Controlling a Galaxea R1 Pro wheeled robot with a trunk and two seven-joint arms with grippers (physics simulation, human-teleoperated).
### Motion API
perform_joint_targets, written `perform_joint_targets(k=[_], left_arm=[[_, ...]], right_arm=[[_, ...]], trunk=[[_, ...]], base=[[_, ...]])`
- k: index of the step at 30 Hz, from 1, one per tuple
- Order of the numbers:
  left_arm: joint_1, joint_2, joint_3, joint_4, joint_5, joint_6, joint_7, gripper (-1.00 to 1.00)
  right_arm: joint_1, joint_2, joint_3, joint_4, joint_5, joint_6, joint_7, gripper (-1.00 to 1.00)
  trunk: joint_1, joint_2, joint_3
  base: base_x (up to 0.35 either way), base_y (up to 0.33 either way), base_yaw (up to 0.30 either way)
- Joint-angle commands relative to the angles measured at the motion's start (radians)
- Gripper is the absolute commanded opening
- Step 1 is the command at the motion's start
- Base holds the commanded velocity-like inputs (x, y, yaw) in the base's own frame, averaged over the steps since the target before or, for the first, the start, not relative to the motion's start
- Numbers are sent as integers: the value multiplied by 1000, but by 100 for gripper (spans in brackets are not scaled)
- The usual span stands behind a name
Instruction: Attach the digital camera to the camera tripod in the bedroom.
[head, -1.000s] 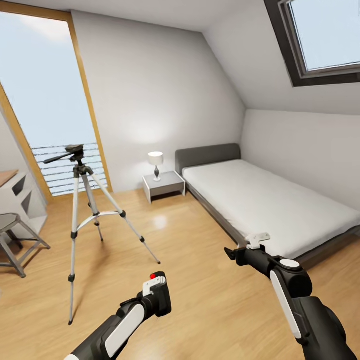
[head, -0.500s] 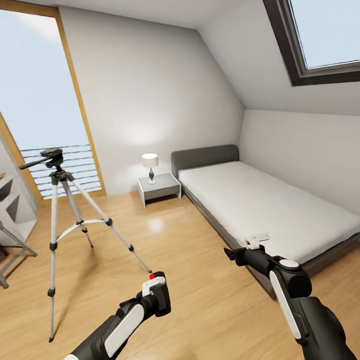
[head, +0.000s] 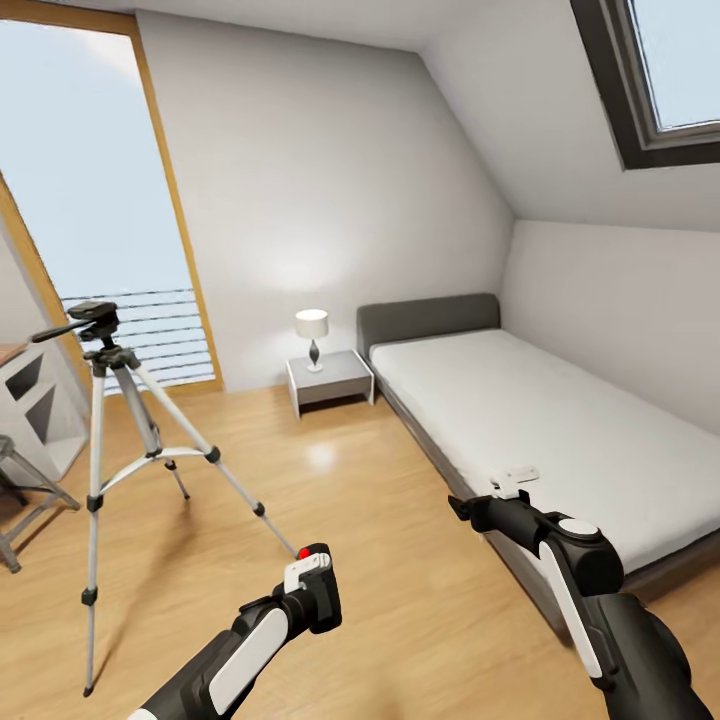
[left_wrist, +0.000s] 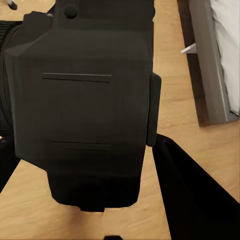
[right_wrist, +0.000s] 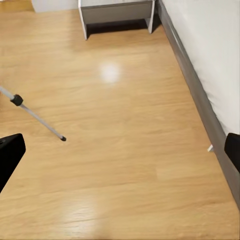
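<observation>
The camera tripod (head: 97, 400) stands on the wood floor at the left of the head view, with silver legs spread and its black head and pan handle on top. My left gripper (head: 310, 578) is low in the centre, shut on the digital camera (head: 316, 551), whose red button shows on top. Seen from the left wrist, the camera's black body (left_wrist: 85, 110) sits between the fingers (left_wrist: 195, 200). My right gripper (head: 510, 484) hovers open near the bed's edge with nothing in it. The right wrist view has that gripper (right_wrist: 121, 152) over bare floor, with one tripod leg (right_wrist: 35, 117) nearby.
A grey-framed bed (head: 540, 420) runs along the right wall. A white nightstand (head: 330, 378) with a lamp (head: 312, 335) stands at the back. At the far left are a grey stool (head: 20, 490) and a white shelf (head: 40, 400). A tall window (head: 90, 200) is behind the tripod.
The whole picture has shifted, so the camera has moved: the tripod now sits further left and nearer. Both arms keep the same pose, and the left gripper still holds the camera.
</observation>
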Motion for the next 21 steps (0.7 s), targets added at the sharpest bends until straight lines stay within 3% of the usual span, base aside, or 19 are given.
perform_joint_targets(k=[1, 21], left_arm=[[-1, 1, -4, -2, 6, 1, 7, -100], [-2, 1, -4, -2, 7, 1, 7, -100]], right_arm=[[-1, -1, 0, -1, 0, 5, 2, 100], [-1, -1, 1, -1, 0, 5, 2, 100]], trunk=[[1, -1, -2], [1, -1, -2]], base=[[286, -196, 227], [300, -180, 242]])
